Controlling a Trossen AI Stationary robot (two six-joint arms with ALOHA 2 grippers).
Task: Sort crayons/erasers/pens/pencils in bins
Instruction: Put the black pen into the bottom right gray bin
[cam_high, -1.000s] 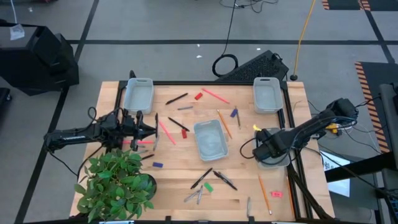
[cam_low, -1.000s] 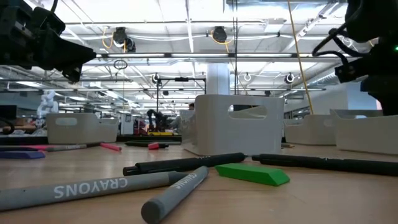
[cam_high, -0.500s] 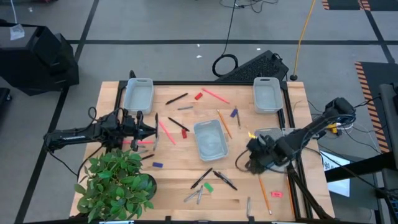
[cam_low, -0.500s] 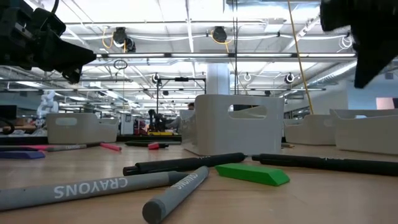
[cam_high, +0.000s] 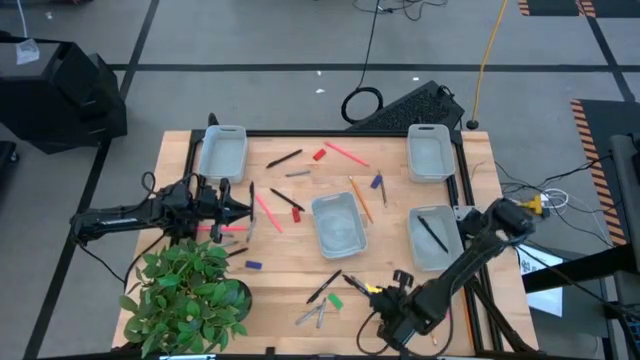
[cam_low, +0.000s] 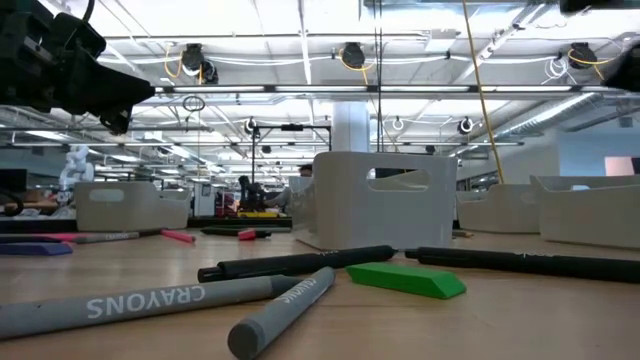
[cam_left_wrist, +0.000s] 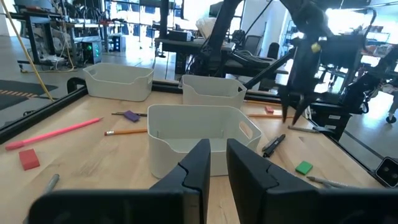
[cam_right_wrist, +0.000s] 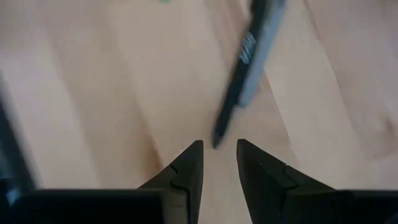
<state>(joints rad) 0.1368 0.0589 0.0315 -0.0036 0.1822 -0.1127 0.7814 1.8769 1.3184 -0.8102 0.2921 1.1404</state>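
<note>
Right arm: stretched from the table's 3 o'clock edge down toward 5 o'clock, wrist bent over the wood. Right gripper (cam_right_wrist: 216, 163) points down at the tabletop with its two dark fingers a narrow gap apart and nothing between them; a slim black pen (cam_right_wrist: 245, 68) lies on the wood just past the tips.

Left arm: lies level along the 9 o'clock side, reaching inward. Left gripper (cam_left_wrist: 214, 163) hangs clear of the table, fingers nearly closed with only a thin slit between them, holding nothing, and faces the centre bin (cam_left_wrist: 199, 134).

Bins: four shallow pale plastic trays with rounded corners and rims. One stands at 11 o'clock (cam_high: 223, 152), one at 1 o'clock (cam_high: 429, 152), one at centre (cam_high: 337, 224), and one at 3 o'clock (cam_high: 432, 239) with a black pen (cam_high: 432, 234) lying slantwise in it.

Loose stock on bare pale wood:
- Grey matte crayons (cam_low: 150, 300), round-bodied and printed with lettering, toward 6 o'clock.
- A green wedge-shaped eraser (cam_low: 405, 279) beside the crayons.
- Black pens (cam_low: 295, 263) just behind the eraser.
- Thin pink pencils (cam_high: 265, 212) at 9 o'clock.
- An orange pencil (cam_high: 360, 199) right of the centre bin.

Leafy green potted plant (cam_high: 185, 295) at 7 o'clock.
</note>
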